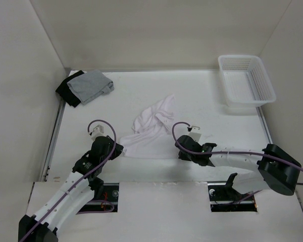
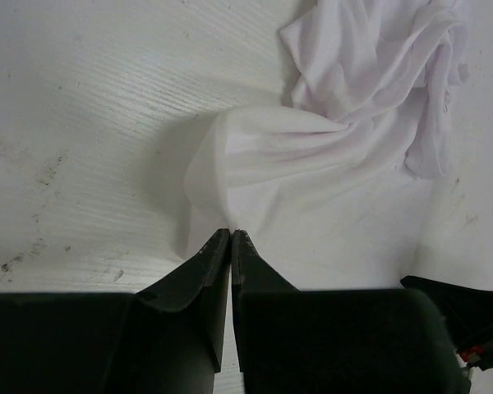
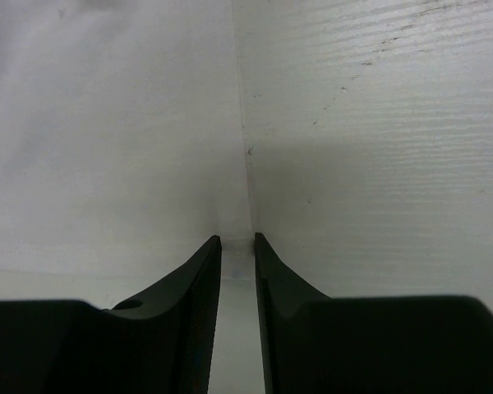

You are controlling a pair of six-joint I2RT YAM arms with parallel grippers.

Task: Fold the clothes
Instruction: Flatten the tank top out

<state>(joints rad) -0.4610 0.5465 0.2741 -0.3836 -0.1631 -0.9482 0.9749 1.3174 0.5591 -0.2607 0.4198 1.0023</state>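
Tank top: white, crumpled at the middle of the tabletop; its upper part is bunched in folds and its flatter part lies toward the bottom of the frame.
Left hand: fingers pressed together, pinching the top's lower-left corner, which tents up to the tips.
Right hand: fingers narrowly apart, straddling the top's lower-right edge; no nip visible.
Handling: likely light, thin and limp, so it will sag and wrinkle unless held taut.
Where to hold: the 2 lower corners, drawn apart to flatten it before any fold.
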